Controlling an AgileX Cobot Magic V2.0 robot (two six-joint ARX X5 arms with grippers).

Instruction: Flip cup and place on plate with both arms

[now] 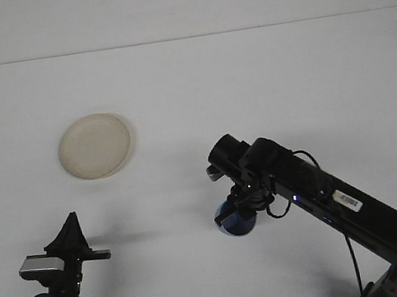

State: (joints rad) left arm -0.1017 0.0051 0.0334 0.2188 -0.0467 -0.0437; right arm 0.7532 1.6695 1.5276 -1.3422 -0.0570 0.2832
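Front view: white table [261, 69], both arms in frame, one cup, one plate.
Right arm: black, reaches in from the near right corner toward the table's middle, wrist pointed down.
Right gripper [240, 204]: fingers pressed onto the small blue plastic cup [235, 221], pinching it from above.
Cup: near the middle of the table, just below the right wrist, low over the surface; contact with the table cannot be told. Its orientation is not clear, being partly hidden by the gripper.
Plate: round cream-coloured plate [95, 146] lies flat at far left, well apart from the cup, nothing on it.
Left gripper [71, 229]: near left edge, pointed level toward the far side of the table, fingers pressed together to a point, holding nothing, well apart from cup and plate.
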